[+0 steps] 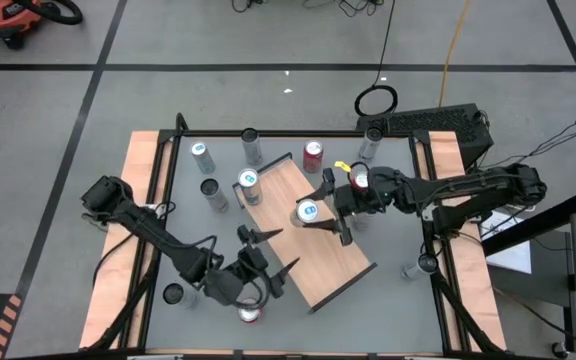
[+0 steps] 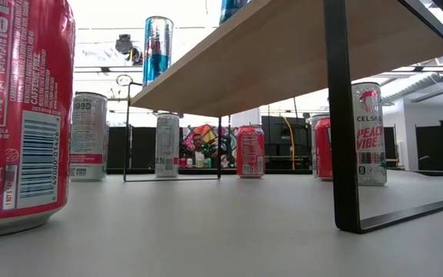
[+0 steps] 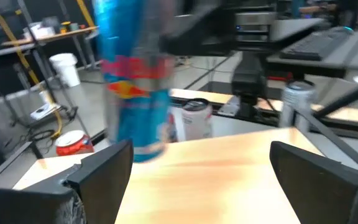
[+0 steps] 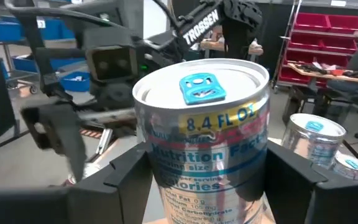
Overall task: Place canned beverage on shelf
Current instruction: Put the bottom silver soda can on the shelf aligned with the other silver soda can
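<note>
The shelf (image 1: 318, 255) is a light-brown board on black legs in the middle of the table. A slim silver-and-blue can with a blue tab (image 1: 308, 211) stands upright over the shelf's middle. My right gripper (image 1: 318, 212) is shut on it, reaching in from the table's right side. Whether the can's base touches the board, I cannot tell. My left gripper (image 1: 273, 250) hovers open at the shelf's near-left edge. It points across the board (image 3: 229, 168) at the can (image 3: 132, 81), with nothing between its fingers. My right gripper pinches the can's side wall (image 4: 166, 186) between its two fingers (image 4: 126, 177), one on each side, a little below the top rim. The fingers come in level from the table's right side. The can stays upright, its tab end up.
A second slim can (image 1: 249, 183) stands on the shelf's far-left edge. Several cans stand on the table round the shelf, among them a red one (image 1: 313, 153) at the far side and another red one (image 1: 251, 314) at the near edge. The shelf's black leg frame (image 2: 344, 154) stands on the table.
</note>
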`<control>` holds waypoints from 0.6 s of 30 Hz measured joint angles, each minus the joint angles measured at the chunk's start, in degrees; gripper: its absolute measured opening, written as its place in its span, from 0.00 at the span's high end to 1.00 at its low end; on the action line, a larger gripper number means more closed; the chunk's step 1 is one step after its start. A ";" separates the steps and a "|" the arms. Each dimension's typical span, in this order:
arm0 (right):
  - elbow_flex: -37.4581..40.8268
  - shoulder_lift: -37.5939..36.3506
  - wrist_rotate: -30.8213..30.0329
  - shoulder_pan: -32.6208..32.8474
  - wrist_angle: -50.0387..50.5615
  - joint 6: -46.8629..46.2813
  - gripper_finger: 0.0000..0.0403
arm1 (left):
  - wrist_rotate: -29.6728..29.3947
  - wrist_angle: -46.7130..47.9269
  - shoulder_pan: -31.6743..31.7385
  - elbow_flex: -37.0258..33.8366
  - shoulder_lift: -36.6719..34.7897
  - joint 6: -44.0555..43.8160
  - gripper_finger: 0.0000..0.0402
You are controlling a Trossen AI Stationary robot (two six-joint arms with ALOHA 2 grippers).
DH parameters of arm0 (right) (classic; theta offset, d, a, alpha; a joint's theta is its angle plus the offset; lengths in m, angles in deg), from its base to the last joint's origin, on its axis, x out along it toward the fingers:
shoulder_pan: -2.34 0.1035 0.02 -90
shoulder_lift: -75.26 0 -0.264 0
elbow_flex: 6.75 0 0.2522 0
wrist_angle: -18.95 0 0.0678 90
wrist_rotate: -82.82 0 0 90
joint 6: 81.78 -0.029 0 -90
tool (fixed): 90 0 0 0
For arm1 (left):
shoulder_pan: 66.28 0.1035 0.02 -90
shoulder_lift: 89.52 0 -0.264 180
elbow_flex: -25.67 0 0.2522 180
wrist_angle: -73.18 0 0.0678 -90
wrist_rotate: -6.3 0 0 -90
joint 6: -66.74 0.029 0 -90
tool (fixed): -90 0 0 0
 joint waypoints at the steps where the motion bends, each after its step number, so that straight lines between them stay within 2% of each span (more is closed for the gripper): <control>1: 0.00 0.00 1.71 -0.95 -0.13 0.04 0.43 | -0.03 0.00 -0.83 -0.01 -0.02 0.94 0.07; 10: -3.19 0.93 15.09 -11.72 -0.53 -0.07 0.43 | -2.69 2.42 -6.57 -0.01 -4.43 9.13 0.07; 18: -9.95 7.94 22.76 -16.94 -0.37 -1.46 0.43 | -3.56 9.71 -7.54 -0.01 -12.01 11.37 0.07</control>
